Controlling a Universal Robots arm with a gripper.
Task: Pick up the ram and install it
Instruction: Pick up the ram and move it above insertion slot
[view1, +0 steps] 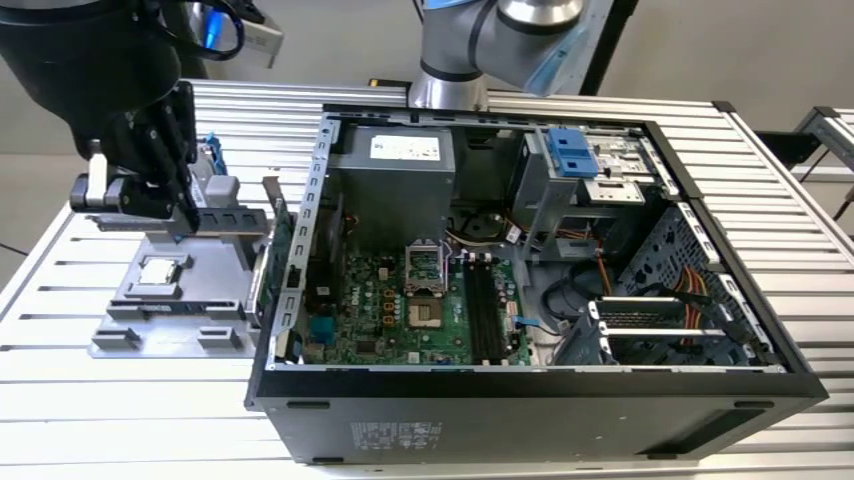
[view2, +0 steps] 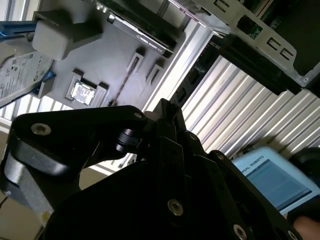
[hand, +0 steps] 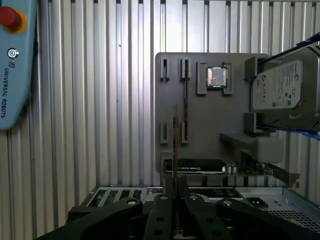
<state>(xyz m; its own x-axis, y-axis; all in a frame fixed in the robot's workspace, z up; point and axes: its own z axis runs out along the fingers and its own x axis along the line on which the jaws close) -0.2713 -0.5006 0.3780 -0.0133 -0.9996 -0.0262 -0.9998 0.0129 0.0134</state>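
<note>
The ram (hand: 175, 150) shows edge-on in the first wrist view as a thin upright strip rising from between the fingertips of my gripper (hand: 175, 194), which is shut on it. It hangs clear of the grey holder plate (hand: 210, 120), beside the plate's long narrow slot (hand: 186, 100). In the exterior view my gripper (view1: 178, 195) hovers over the holder plate (view1: 167, 325) at that view's left, outside the computer case (view1: 534, 382). The motherboard's black slots (view1: 483, 310) lie inside the open case.
On the holder plate sit a small silver processor chip (hand: 217, 77), a silver hard drive (hand: 285, 90) with blue handles and a dark expansion card (hand: 200, 166). A blue teach pendant (hand: 12, 65) is held in a person's hand over the slatted table (hand: 100, 125). The arm's base (view1: 447, 85) stands behind the case.
</note>
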